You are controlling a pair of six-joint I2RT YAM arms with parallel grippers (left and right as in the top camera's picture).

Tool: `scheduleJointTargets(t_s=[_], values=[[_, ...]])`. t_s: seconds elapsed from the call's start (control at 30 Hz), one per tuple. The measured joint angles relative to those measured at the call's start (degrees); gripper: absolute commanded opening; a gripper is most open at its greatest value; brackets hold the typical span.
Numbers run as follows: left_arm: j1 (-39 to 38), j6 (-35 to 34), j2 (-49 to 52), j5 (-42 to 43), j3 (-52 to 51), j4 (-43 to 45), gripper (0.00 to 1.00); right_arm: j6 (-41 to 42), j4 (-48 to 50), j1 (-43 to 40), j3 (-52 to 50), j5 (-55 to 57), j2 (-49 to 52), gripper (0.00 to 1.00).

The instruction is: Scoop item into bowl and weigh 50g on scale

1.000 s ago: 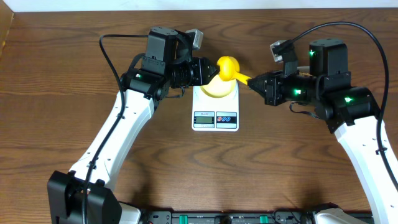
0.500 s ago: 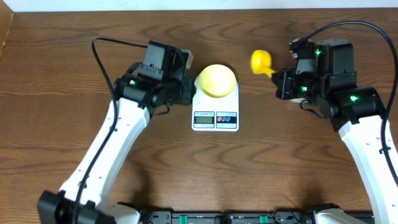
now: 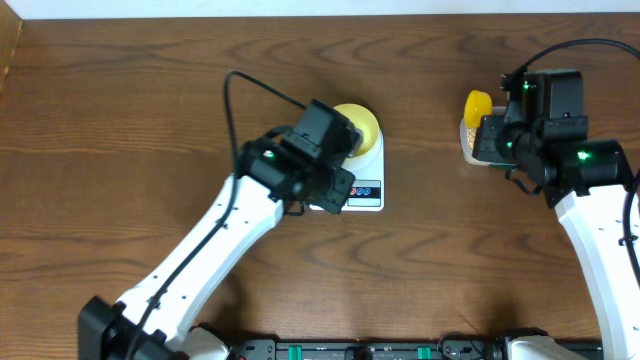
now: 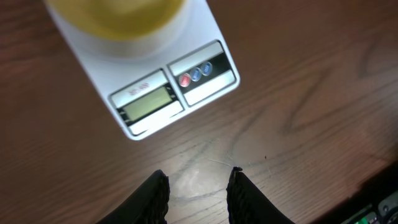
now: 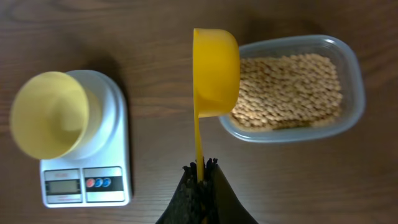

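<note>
Over tub (image 5: 286, 134) rim, right fingers (image 5: 186, 196) clamp scoop (image 5: 214, 68) handle; left fingers (image 4: 152, 199) part-open, empty, hover near scale (image 4: 149, 102)

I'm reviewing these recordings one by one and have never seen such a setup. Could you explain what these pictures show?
Two white robot arms work at a wooden table. One picture looks down from above. The other two come from a camera on each wrist, so black fingers show at the bottom edge. On the table are a white kitchen scale with a yellow bowl on it, seemingly empty, and a clear tub of beans. The right gripper is shut on the handle of a yellow scoop at the tub's edge. The left gripper is open and empty, near the scale's front.
</note>
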Motion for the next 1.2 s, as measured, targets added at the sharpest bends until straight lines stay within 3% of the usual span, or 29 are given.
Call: scheduleJointTargets(t_s=[0.6, 1.2], values=[[-1.95, 0.02, 14.32, 1.99, 0.00, 7.67, 0.34, 0.37, -4.28, -2.05, 0.02, 1.38, 0.00, 0.01], [-1.95, 1.42, 19.82, 1.97, 0.00, 12.92, 0.34, 0.37, -5.09, -2.12, 0.04, 1.40, 0.00, 0.01]])
